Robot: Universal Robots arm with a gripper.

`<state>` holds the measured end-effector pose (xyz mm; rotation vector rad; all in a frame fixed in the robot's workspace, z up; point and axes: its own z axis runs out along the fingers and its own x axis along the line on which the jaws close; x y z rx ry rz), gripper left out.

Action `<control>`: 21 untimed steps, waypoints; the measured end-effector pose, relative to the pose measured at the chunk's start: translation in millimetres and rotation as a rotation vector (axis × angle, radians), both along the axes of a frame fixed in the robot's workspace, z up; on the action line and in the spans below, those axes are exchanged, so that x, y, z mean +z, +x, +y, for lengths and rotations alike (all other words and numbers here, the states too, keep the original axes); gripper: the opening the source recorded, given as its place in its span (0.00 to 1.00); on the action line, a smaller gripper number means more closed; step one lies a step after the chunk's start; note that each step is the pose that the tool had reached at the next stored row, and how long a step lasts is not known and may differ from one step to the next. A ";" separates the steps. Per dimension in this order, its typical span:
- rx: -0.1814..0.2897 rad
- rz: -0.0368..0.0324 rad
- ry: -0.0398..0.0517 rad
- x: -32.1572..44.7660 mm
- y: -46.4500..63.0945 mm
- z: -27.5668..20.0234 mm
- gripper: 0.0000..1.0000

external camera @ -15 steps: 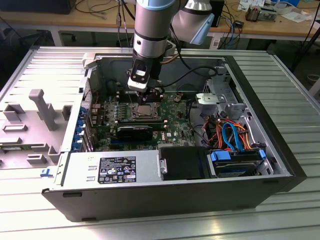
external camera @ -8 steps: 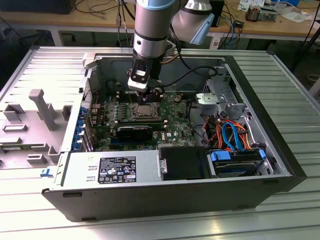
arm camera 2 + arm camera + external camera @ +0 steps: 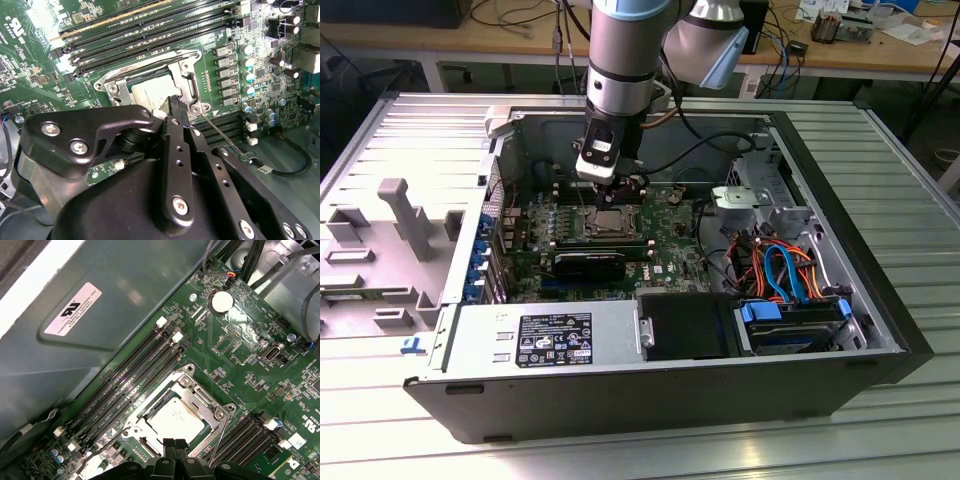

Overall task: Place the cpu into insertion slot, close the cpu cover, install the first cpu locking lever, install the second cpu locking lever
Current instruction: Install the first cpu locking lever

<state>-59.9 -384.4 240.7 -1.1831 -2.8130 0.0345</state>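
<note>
The computer case holds the green board, and in the exterior view the gripper hangs at twelve o'clock of the insertion slot. In the first wrist view the cpu cover lies closed over the cpu seated there. The fingertips are together, clasping nothing, beside a locking lever.

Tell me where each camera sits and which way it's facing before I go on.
Exterior view: off the arm, above the open computer case, looking down into it; the arm and gripper hang over the cpu.
First wrist view: on the arm, looking down past the gripper at the cpu, memory slots and case wall.
Second wrist view: on the arm, looking over the gripper's black body at the cpu.
Shared: both wrist views show the cpu inside the cpu cover, the gripper close by.
</note>
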 end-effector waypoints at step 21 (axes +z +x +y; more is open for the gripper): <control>0.010 0.0000 0.0000 0.0 0.0 0.0 0.11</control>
